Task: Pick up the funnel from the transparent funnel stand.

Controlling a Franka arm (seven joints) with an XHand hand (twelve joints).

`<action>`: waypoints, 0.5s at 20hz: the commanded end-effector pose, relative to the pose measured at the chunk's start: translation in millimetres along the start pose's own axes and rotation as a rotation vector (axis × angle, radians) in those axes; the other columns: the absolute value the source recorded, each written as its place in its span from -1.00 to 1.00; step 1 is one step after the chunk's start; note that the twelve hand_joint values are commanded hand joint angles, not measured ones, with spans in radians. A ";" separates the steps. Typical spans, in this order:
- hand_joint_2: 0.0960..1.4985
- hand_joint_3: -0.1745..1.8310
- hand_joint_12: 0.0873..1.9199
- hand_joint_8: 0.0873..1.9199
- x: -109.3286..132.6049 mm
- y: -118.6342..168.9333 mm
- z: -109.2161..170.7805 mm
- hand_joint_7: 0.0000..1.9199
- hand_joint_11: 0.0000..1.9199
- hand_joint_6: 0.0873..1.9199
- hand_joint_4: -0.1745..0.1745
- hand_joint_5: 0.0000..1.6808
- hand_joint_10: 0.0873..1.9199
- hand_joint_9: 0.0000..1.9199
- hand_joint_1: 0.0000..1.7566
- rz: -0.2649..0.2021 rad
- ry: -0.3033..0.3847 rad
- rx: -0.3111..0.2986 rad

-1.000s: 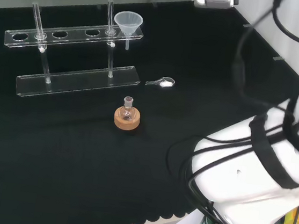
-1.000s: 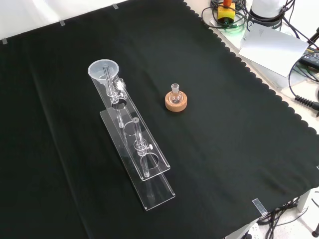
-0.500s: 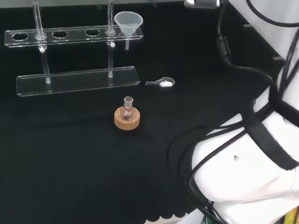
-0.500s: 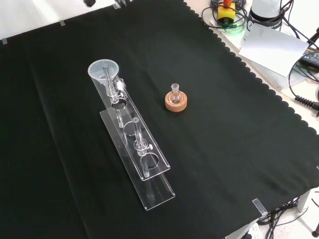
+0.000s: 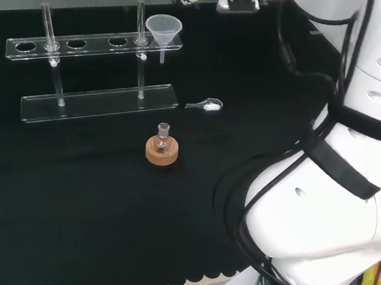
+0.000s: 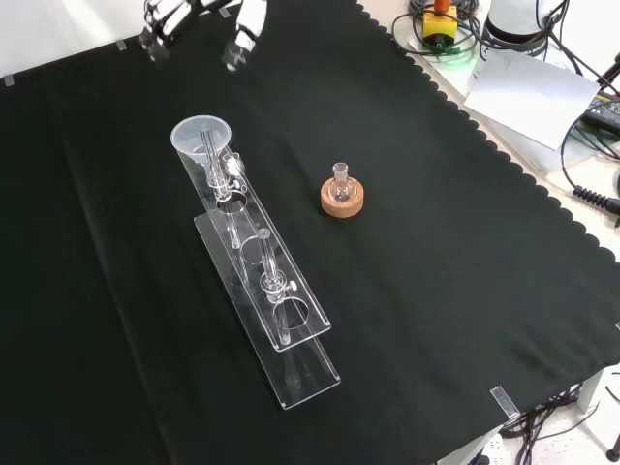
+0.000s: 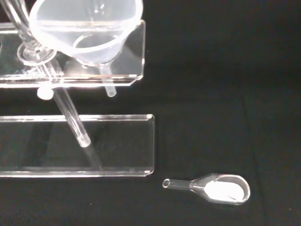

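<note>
A clear plastic funnel (image 5: 163,28) sits in the end hole of the transparent stand (image 5: 85,42), at the stand's right end in the head view. In the front view the funnel (image 6: 201,137) is at the far end of the stand (image 6: 308,366), and the hand (image 6: 242,31) hangs beyond it at the view's top, fingers spread and straight, holding nothing. Up close in the wrist view, the funnel (image 7: 89,28) rests with its stem through the stand's upper plate (image 7: 129,70).
A small round flask on a cork ring (image 5: 161,148) stands in front of the stand; it is right of the stand in the front view (image 6: 342,195). A clear scoop with white powder (image 5: 206,105) lies on the cloth (image 7: 221,189). The arm's white links (image 5: 337,187) stand at the right.
The hand has come into the front view from the top, toward the funnel. In the head view the arm's links have swung up and forward. Funnel, stand and flask have not moved.
</note>
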State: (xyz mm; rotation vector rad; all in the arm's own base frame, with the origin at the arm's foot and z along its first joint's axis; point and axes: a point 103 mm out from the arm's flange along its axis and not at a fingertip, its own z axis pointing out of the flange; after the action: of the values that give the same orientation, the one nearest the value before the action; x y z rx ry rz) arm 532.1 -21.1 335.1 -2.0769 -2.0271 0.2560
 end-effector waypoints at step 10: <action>0.07 -0.66 0.56 -0.63 47.9 33.8 19.0 -1.00 -0.85 -1.00 -0.46 -0.85 -0.23 -0.82 -0.37 -0.053 -0.069 0.145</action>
State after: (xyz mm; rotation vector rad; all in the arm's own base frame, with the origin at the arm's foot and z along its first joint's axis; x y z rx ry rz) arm 559.1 16.0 313.9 -1.9838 -2.0300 0.4051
